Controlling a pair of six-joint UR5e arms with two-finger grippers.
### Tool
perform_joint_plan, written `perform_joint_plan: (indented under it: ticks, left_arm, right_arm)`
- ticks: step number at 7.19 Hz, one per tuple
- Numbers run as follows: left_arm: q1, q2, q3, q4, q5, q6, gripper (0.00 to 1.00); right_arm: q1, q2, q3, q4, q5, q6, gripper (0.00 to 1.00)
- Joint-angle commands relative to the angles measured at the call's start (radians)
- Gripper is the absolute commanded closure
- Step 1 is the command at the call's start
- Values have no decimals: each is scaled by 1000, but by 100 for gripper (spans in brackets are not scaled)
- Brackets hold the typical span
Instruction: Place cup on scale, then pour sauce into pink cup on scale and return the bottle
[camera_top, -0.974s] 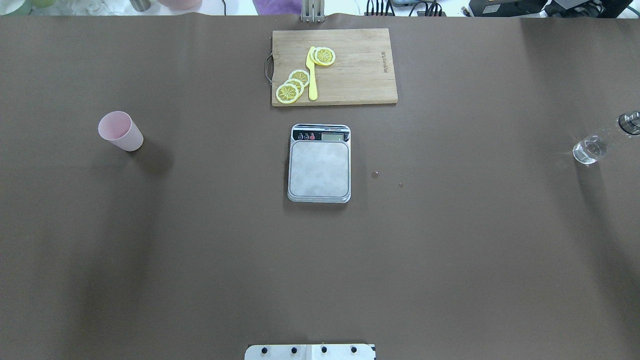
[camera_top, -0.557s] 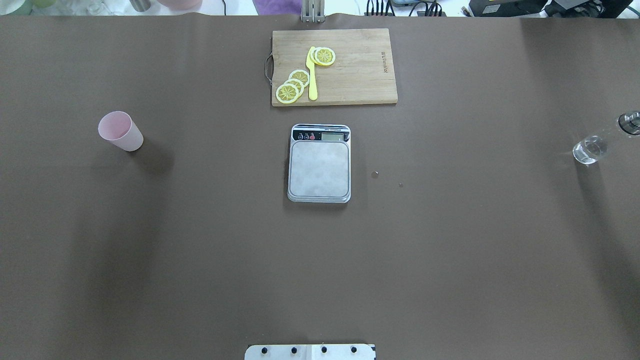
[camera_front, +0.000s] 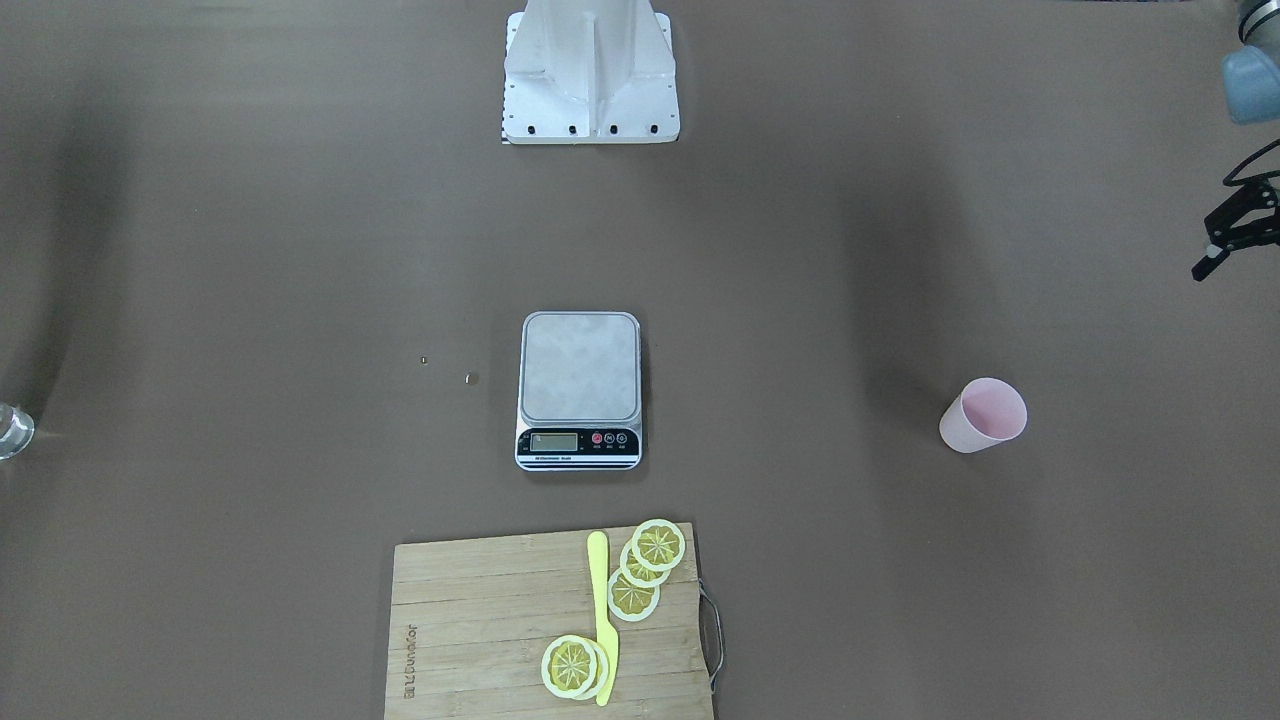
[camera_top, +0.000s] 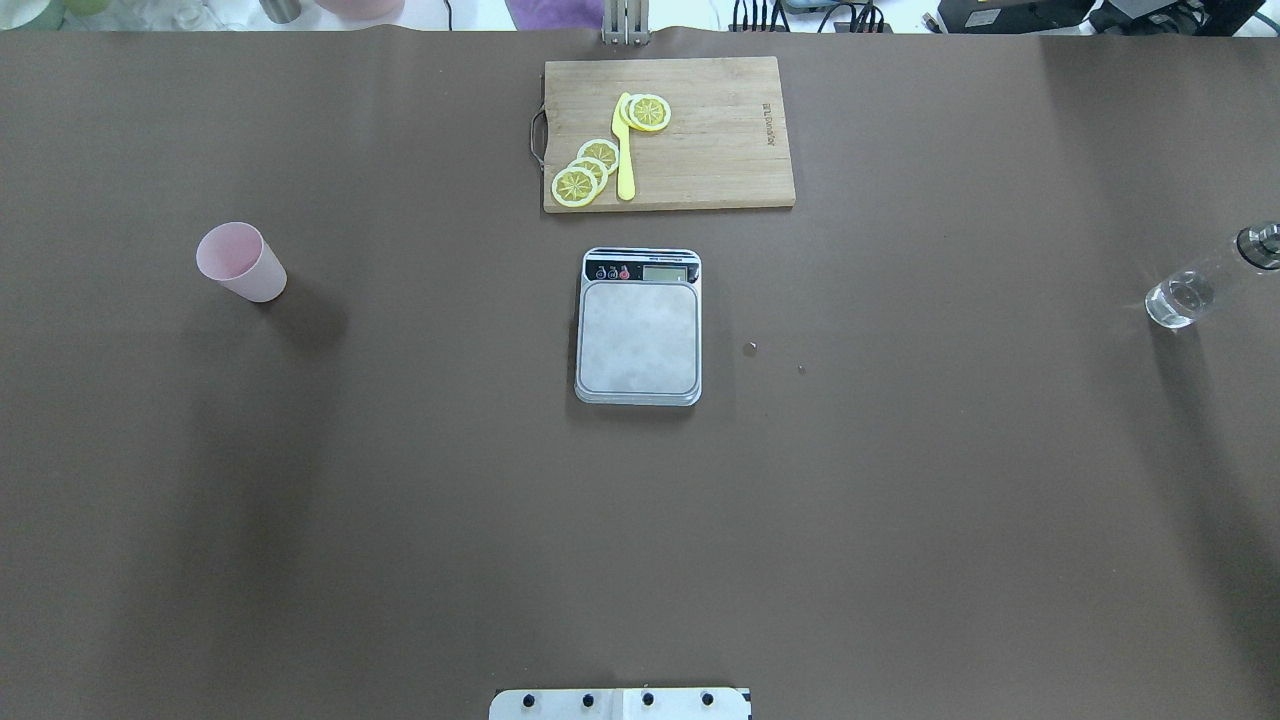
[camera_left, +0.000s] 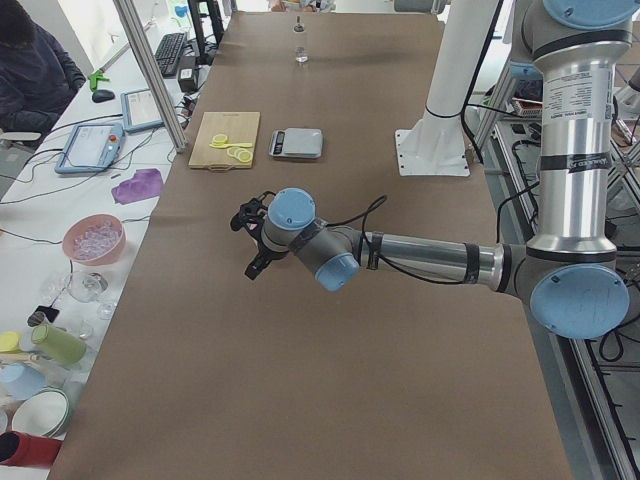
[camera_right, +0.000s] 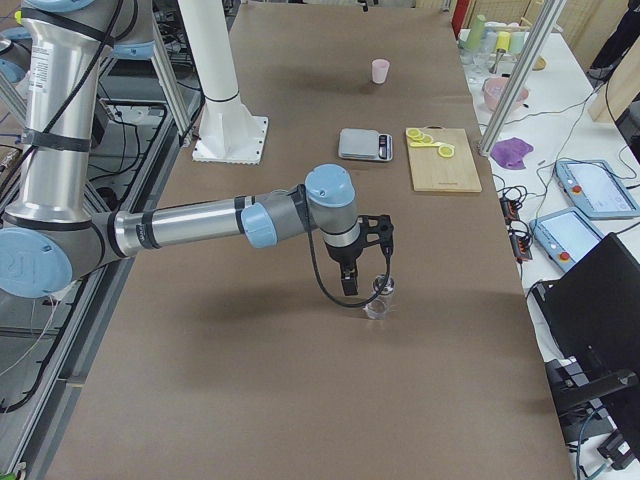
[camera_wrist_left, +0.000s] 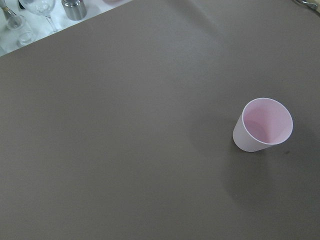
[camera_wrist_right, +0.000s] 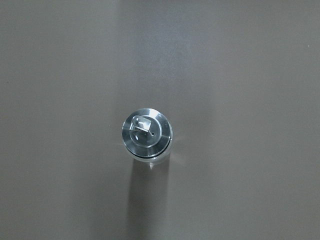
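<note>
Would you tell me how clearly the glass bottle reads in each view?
Overhead exterior: the bottle is faint, just glints at its base, top at the frame edge. Right wrist: its metal top is sharp and bright, soft shadow below. Front-facing: only a sliver at the edge.

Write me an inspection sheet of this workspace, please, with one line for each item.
Surface: brown table cover; two small specks beside the scale.
Job's things: cup upright on the robot's left side, not on the scale, whose platform is bare; bottle upright at the far right.
Clutter: cutting board with lemon slices and yellow knife.
Grippers: left gripper above the table, apart from the cup; right gripper over the bottle; whether the jaws are open cannot be told.
Cables: black cable loops at the right wrist; other cables at the far table edge.
Surroundings: person seated; glassware and bowls on a side bench.
</note>
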Motion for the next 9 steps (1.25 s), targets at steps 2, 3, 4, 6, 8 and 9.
perform_joint_plan:
  ticks: [2, 3, 4, 6, 8, 9]
  left_arm:
    - [144, 21, 49, -141, 159, -125, 2]
    - [216, 21, 122, -303, 232, -220, 2]
    - [318, 21, 148, -406, 336, -327, 2]
    - [473, -3, 159, -429, 528, -392, 2]
    - [488, -110, 227, -429, 532, -420, 3]
    - [488, -158, 273, -427, 531, -422, 3]
  right_arm:
    - [-50, -169, -3, 293, 1, 140, 0]
    - [-54, -180, -18, 337, -5, 157, 0]
    - [-56, -182, -28, 353, -17, 157, 0]
    - [-56, -182, -29, 355, -19, 157, 0]
    - [-56, -182, -31, 356, -17, 155, 0]
    - [-56, -182, -31, 356, -17, 155, 0]
